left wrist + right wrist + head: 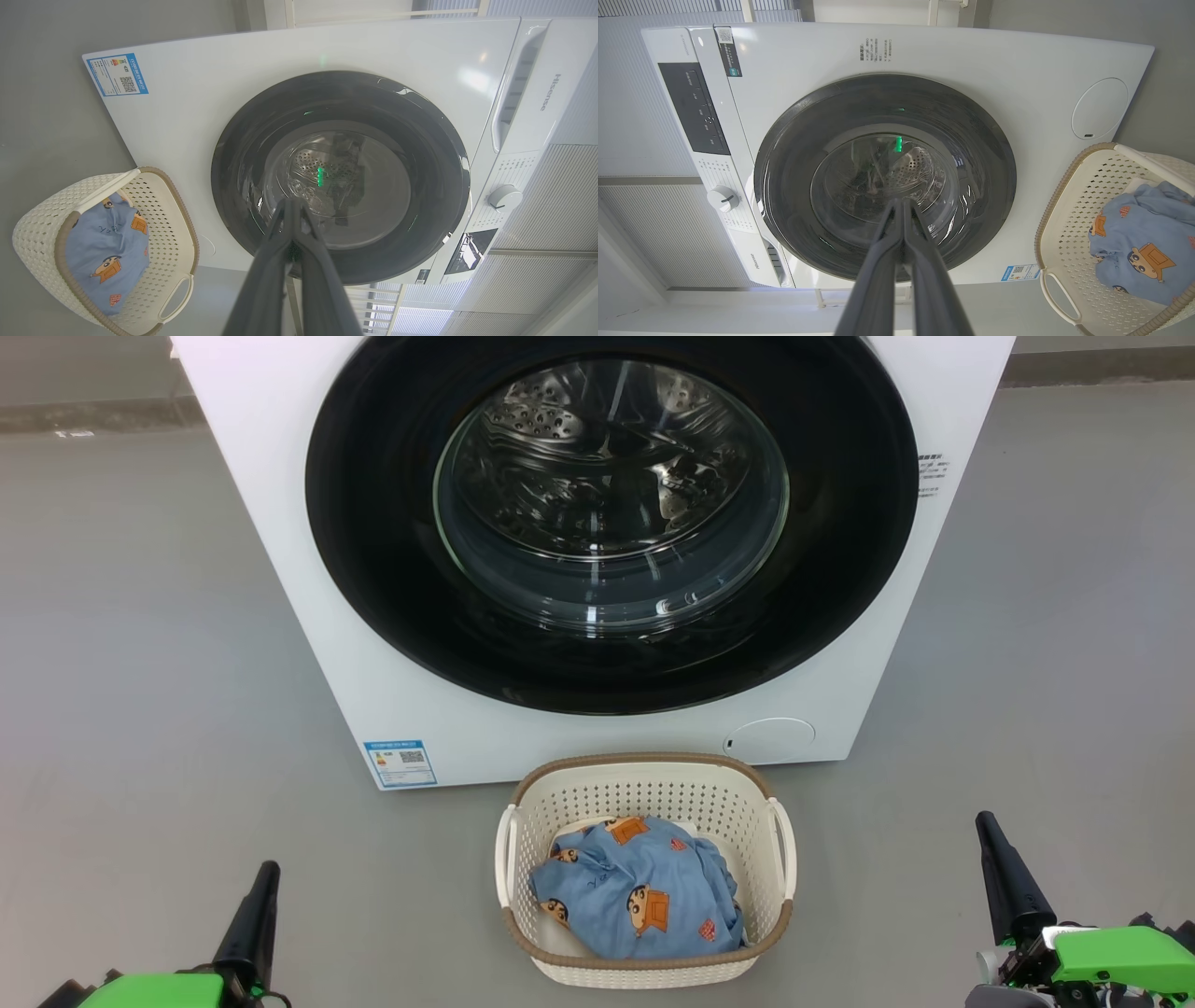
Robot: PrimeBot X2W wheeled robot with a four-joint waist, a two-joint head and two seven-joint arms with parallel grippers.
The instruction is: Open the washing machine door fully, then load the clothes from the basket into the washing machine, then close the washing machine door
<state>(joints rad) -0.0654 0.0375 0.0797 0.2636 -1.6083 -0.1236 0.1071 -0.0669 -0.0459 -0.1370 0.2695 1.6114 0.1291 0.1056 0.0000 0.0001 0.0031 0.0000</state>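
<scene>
Head view: washing machine dead ahead, its washing machine door flat against the front, steel drum seen through the glass. The top of the machine is cut off here. Both wrist views (rolled sideways) give the control end: one white knob, a dark display panel and the drawer handle.

My left gripper sits low left and my right gripper low right. On each, the two fingers are pressed together at the tips with nothing between them, clearest in the wrist views.

Count: one machine, one door, one basket with two white handles, one blue label sticker, one round white cap. The clothes lie in the basket: one blue cartoon-print piece on top, white fabric peeking out under it (how many pieces, cannot tell).

The basket stands on the grey floor just in front of the machine's lower edge, between my grippers and well apart from both. It sits below the door.
</scene>
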